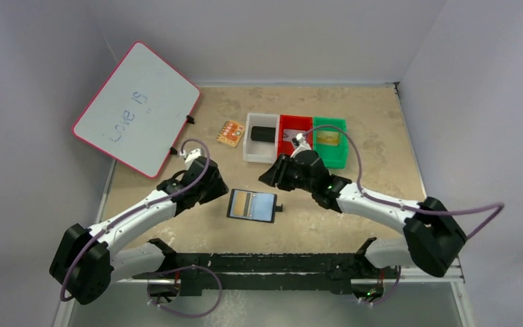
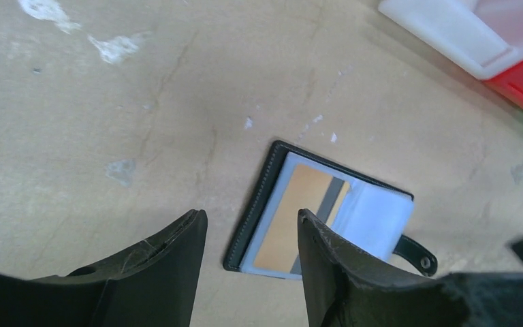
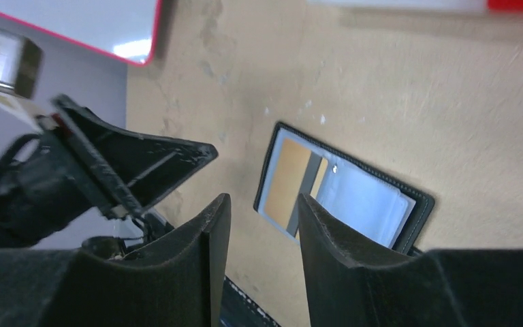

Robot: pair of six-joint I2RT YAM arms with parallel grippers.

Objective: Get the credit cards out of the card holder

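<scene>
The card holder [image 1: 252, 205] lies open and flat on the tan table between the two arms, strap tab [image 2: 415, 253] to its right. A gold-tan credit card [image 2: 296, 211] with a dark grey stripe sits in its left half, and pale blue-grey sleeves cover the right half. My left gripper [image 1: 218, 191] hovers just left of the holder, open and empty; in its wrist view the holder's left edge shows between the fingers [image 2: 327, 266]. My right gripper [image 1: 270, 178] hangs open above the holder's far right corner, holding nothing. The holder [image 3: 344, 191] and card [image 3: 287, 180] show past its fingers.
Behind the holder stand a white bin [image 1: 251, 146] with a black block [image 1: 263, 133], a red bin [image 1: 288, 136] and a green bin [image 1: 339, 155] holding a flat tan card [image 1: 328, 138]. An orange patterned square [image 1: 230, 133] and a red-edged whiteboard [image 1: 136, 109] lie far left.
</scene>
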